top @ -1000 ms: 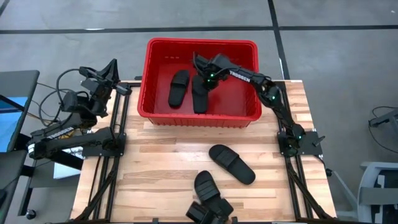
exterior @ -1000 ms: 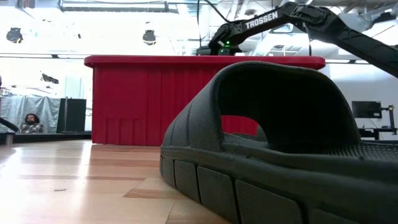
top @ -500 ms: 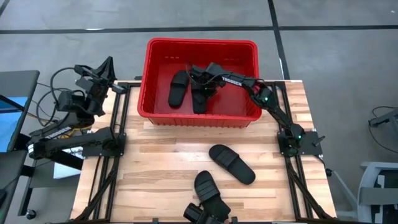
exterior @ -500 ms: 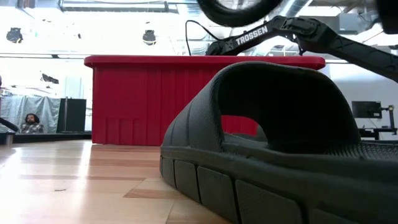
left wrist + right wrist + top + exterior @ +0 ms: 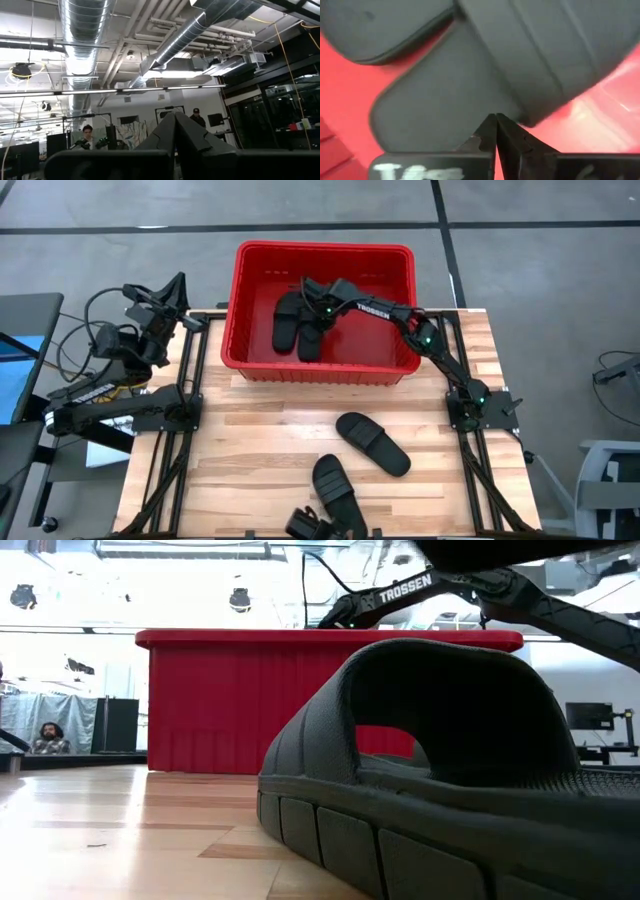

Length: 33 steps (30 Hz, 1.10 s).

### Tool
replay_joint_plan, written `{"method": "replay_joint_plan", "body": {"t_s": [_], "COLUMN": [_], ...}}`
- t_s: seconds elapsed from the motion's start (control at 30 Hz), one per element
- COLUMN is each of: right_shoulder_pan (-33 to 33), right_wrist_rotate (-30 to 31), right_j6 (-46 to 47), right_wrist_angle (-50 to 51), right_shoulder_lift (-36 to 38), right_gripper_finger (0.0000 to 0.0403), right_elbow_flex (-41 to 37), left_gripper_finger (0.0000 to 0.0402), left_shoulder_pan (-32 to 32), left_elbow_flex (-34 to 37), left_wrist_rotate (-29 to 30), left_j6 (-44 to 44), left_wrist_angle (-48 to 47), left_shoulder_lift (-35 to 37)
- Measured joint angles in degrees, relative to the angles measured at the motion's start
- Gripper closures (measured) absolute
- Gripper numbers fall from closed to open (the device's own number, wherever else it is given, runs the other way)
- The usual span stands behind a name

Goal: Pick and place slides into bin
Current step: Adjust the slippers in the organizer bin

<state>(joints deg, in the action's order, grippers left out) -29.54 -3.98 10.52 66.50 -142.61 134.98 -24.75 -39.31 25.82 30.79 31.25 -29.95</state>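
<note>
The red bin (image 5: 322, 252) stands at the table's far edge and also shows in the low view (image 5: 220, 700). Two black slides lie side by side on its floor, one to the left (image 5: 287, 320) and one to the right (image 5: 309, 337). My right gripper (image 5: 319, 307) reaches down into the bin and is shut over the right slide (image 5: 445, 110). Two more slides lie soles down on the table, one in the middle (image 5: 372, 443) and one near the front edge (image 5: 333, 483). My left gripper (image 5: 176, 288) is shut and empty, raised off the table's left side. My right gripper has its shut fingertips (image 5: 490, 125) against the right slide's footbed (image 5: 470, 107), just beside the strap (image 5: 545, 55). The fingers slant down from the table's right. The slide lies flat on the bin floor against the other slide (image 5: 385, 30).
The near slide (image 5: 450, 790) fills the foreground of the low view. Bare wood lies between the bin and the two table slides. The bin's thick rim (image 5: 320, 370) stands above the table. People show in the room behind.
My right gripper has moved toward the table's left inside the bin. The right slide has slid left along the bin floor with it and now lies against the left slide. The two table slides have stayed put.
</note>
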Motion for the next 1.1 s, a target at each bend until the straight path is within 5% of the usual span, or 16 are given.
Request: {"method": "replay_joint_plan", "body": {"t_s": [0.53, 1.1], "right_shoulder_pan": [1.0, -2.6], "right_wrist_rotate": [-2.5, 7.0], "right_j6": [-2.4, 2.7], "right_wrist_angle": [-5.8, 3.0], "right_shoulder_lift": [0.0, 1.9], "right_gripper_finger": [0.0403, 0.0403], "right_elbow_flex": [0.0, 0.0], "left_gripper_finger": [0.0402, 0.0401], "left_shoulder_pan": [0.0, 0.0], "left_elbow_flex": [0.0, 0.0], "left_wrist_rotate": [0.1, 0.1], "left_j6": [0.0, 0.0], "left_wrist_angle": [-1.0, -1.0], "left_shoulder_lift": [0.0, 0.0]}}
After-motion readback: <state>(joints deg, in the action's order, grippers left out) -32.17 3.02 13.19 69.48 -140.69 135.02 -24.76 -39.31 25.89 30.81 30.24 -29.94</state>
